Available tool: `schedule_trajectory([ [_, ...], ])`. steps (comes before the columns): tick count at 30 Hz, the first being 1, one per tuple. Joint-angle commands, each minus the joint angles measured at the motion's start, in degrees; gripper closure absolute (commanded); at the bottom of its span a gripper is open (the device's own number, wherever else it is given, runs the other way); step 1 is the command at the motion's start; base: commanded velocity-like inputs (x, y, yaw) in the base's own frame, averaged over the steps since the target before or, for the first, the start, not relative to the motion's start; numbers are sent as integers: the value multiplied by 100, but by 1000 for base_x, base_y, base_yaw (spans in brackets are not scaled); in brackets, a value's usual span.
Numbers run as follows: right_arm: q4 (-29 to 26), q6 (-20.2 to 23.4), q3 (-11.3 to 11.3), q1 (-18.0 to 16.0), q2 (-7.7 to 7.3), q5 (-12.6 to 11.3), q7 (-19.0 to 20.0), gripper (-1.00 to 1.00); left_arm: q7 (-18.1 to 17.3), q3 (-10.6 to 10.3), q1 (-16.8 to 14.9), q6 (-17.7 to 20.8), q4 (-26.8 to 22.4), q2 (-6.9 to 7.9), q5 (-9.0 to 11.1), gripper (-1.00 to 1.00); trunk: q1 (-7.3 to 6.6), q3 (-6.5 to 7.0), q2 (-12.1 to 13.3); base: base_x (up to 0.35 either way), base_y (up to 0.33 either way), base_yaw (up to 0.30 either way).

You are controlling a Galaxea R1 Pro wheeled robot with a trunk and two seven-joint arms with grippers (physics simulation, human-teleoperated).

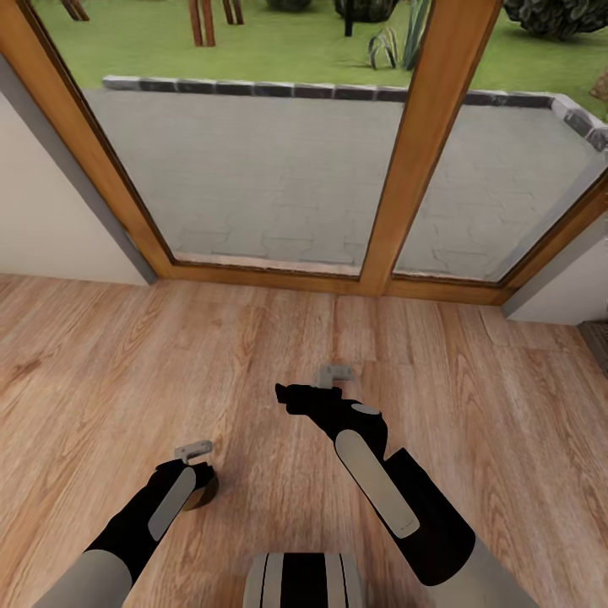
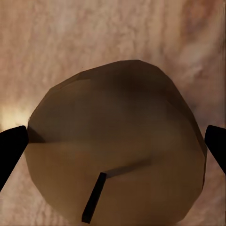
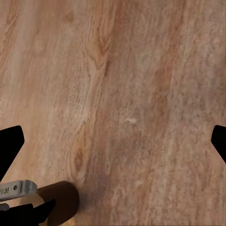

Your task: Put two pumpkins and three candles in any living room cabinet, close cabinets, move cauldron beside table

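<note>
A brown candle with a dark wick sits between the two black fingers of my left gripper, which touch its sides. In the head view the left gripper hangs low over the plank floor at lower left, shut on the candle, whose edge shows beneath it. My right gripper hovers over bare floor near the middle, open with nothing between its fingers. The right wrist view also catches the candle beside the left gripper. Pumpkins, cabinet and cauldron are out of view.
A wood-framed glass door stands ahead, with a grey patio and lawn outside. Pale walls flank it on both sides. A dark mat edge shows at far right. Light wood floor spreads around both arms.
</note>
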Motion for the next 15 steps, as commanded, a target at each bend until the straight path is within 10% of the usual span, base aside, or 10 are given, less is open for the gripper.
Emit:
schedule_trajectory([
  [1,-6,7,5,-5,0,-54,-59,-100,60,-32,-2,9,-8,6,61,100,-3,19,0,0,0,0],
  [15,21,8,-18,-5,8,-68,-59,-100,88,-4,-2,75,-419,10,62,100,-39,329,19,0,0,0],
])
